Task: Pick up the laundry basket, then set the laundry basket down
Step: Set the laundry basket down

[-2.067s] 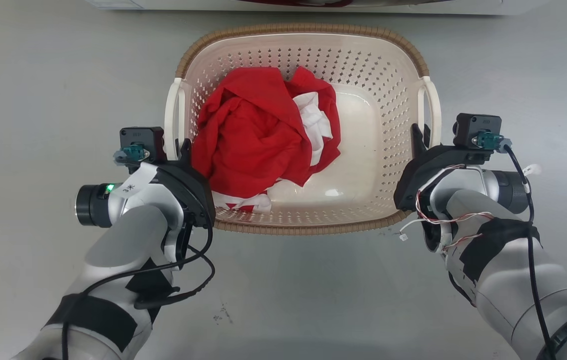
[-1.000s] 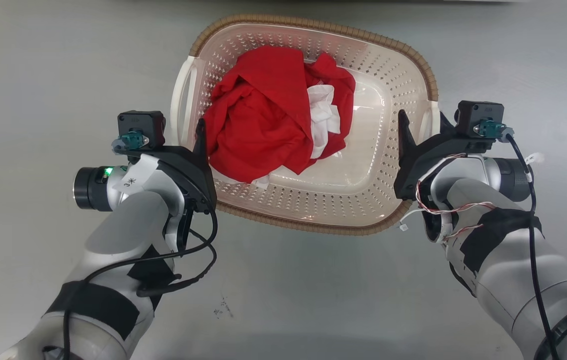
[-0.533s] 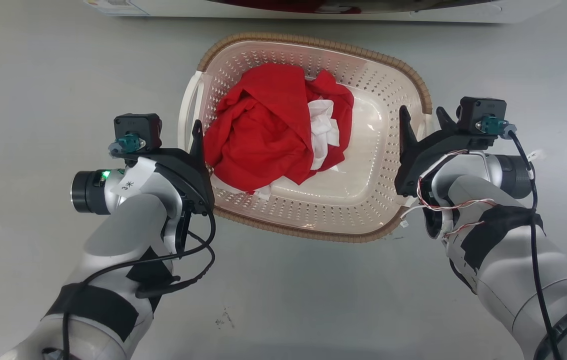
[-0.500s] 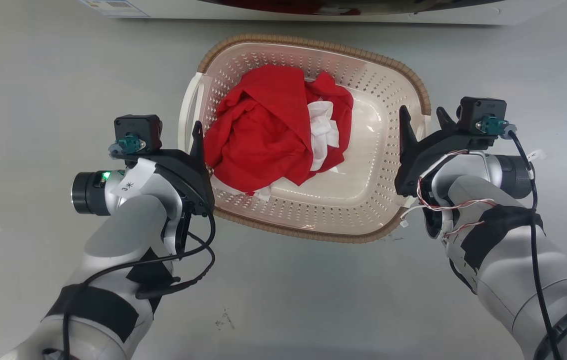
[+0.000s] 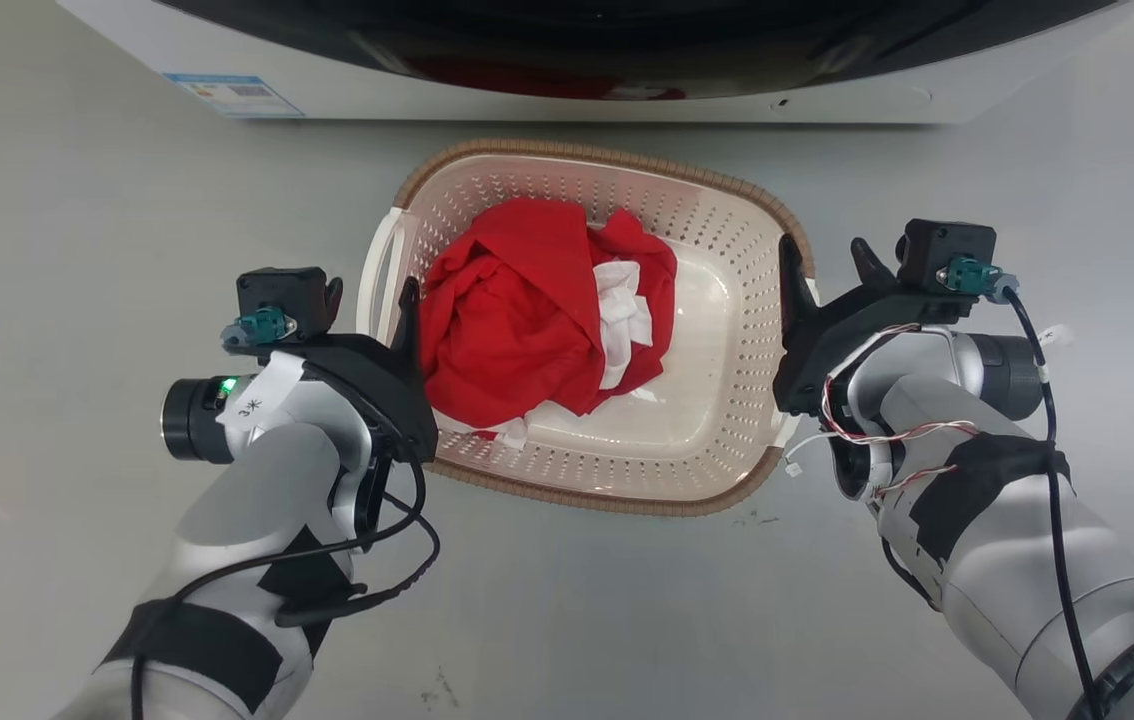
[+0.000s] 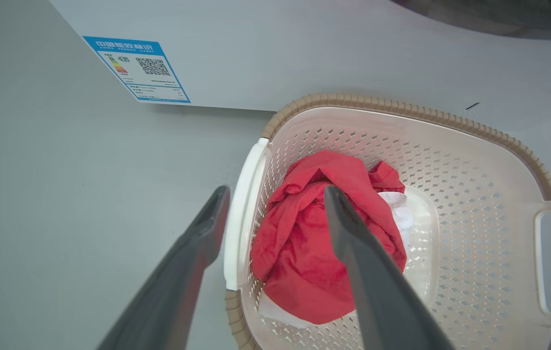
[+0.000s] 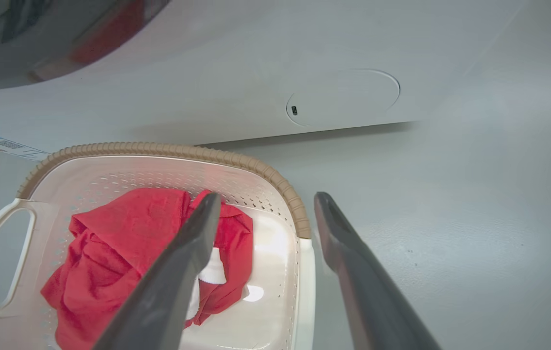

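The cream perforated-plastic laundry basket (image 5: 742,330) with ribbed brown rim sits on the smooth grey floor (image 5: 77,250) just before the washing machine (image 5: 527,90), crumpled red cloth (image 5: 517,310) inside. The left hand (image 6: 275,194) and right hand (image 7: 268,197) gape, 2 fingers (image 6: 193,262) astride each white handle (image 6: 246,204), holding nothing. The machine's top is cut off.

Rounded cream plastic laundry basket (image 5: 727,240): perforated walls smooth, floor glossy (a bright highlight lies on it). Its brown rim (image 5: 607,155) is ribbed in a woven-look texture, and its white handle (image 6: 241,214) is smooth plastic. Crumpled red cloth (image 5: 517,330) and white cloth (image 5: 622,315): soft, matt, creased. White washing-machine panel (image 6: 304,48): smooth, satin, bearing a blue paper label (image 6: 137,68). Grey floor (image 5: 77,250): smooth, faint sheen. Dark grey fingers (image 6: 368,272) of the left gripper (image 6: 276,190): matt, plastic-looking.
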